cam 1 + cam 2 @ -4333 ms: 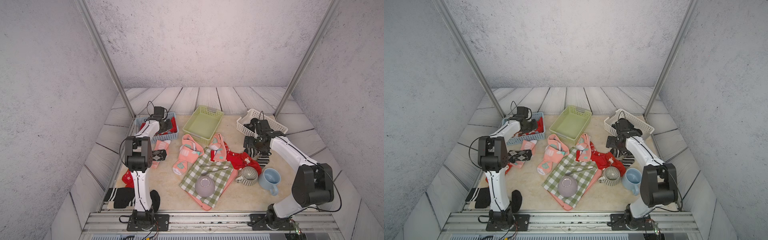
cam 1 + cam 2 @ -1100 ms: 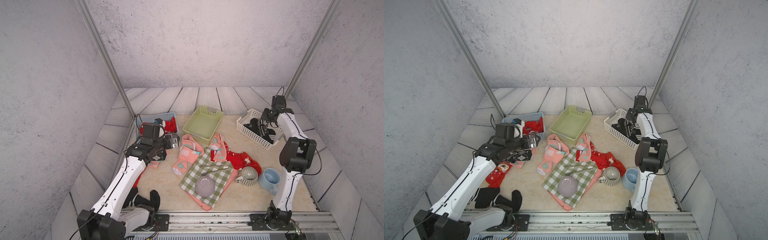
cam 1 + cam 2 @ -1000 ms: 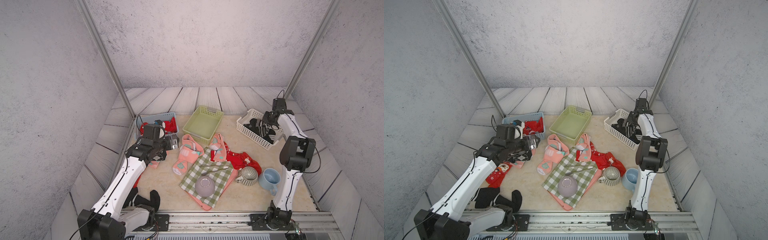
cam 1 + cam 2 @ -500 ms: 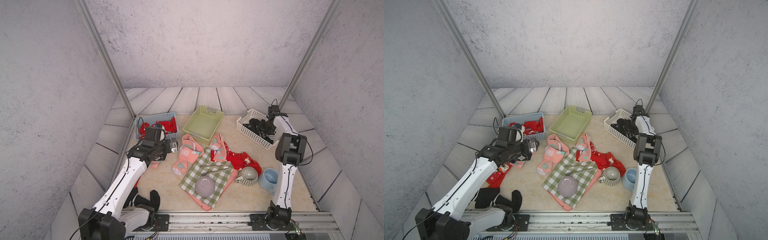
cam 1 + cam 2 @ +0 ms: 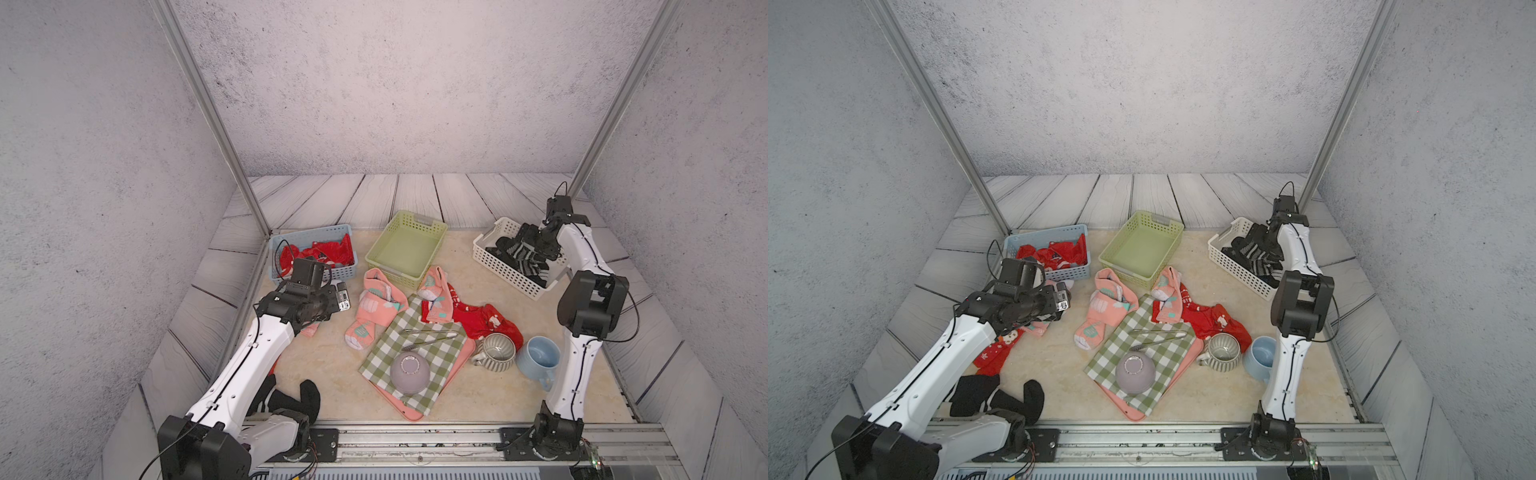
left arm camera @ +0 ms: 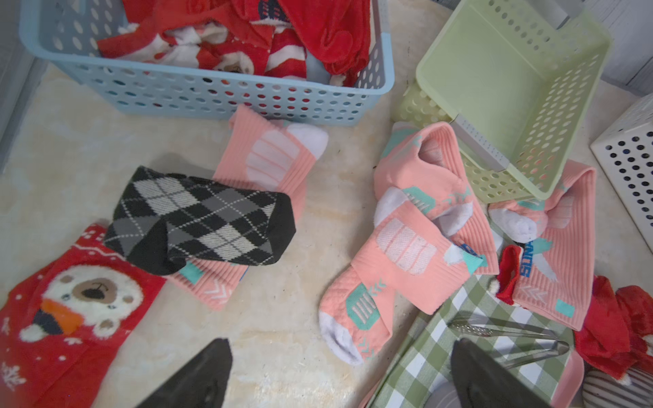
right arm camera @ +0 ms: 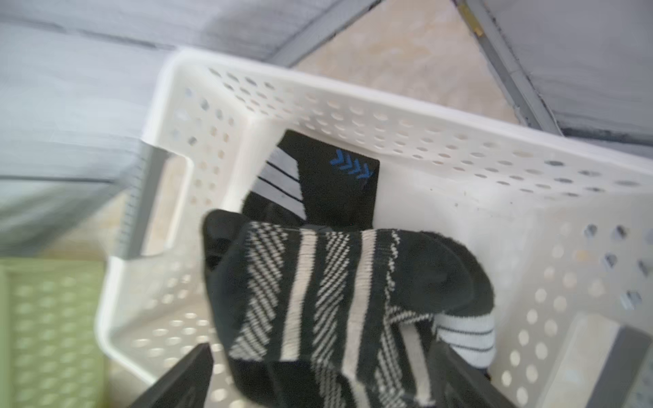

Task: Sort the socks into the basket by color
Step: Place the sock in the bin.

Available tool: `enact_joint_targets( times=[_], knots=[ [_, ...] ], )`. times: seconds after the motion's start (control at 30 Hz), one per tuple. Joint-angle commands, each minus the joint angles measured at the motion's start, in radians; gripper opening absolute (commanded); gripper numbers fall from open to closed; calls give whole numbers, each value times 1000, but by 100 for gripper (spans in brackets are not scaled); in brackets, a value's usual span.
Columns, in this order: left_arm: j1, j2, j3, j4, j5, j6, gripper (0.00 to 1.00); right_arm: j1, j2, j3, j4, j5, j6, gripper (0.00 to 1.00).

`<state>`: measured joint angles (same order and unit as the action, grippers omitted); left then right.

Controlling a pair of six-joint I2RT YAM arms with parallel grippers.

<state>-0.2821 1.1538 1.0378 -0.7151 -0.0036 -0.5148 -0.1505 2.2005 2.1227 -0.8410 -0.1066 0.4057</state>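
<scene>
The black striped sock (image 7: 318, 293) lies in the white basket (image 7: 388, 116), right of the green basket (image 5: 399, 251), between the right gripper's (image 7: 323, 348) spread fingers. Left of the green basket, the left gripper (image 6: 341, 341) hangs open near the argyle sock (image 6: 201, 219).

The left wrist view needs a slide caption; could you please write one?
Open left gripper facing an argyle sock draped over a pink sock, by the blue basket of red socks.
</scene>
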Motion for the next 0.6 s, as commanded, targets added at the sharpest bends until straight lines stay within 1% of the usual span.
enact_joint_targets(
  times=[0.0,0.1,0.23,0.33,0.47,0.57],
  knots=[
    [-5,-16,-20,-67,-59,-52,100,18,-77,14,-17,-8,-2,99],
    [-5,-17,-30,-94,-106,-91,100,47,-120,-5,-20,6,-10,99],
    [-5,-24,-34,-97,-116,-104,100,118,-174,-43,-20,23,-29,99],
    [-3,-37,-35,-61,-104,-97,100,181,-202,-69,-16,25,-36,99],
    [-1,-46,-3,-53,-112,-40,100,292,-252,-132,8,-22,-62,99],
    [12,-96,23,2,-80,30,100,410,-309,-221,58,-71,-88,100]
  ],
)
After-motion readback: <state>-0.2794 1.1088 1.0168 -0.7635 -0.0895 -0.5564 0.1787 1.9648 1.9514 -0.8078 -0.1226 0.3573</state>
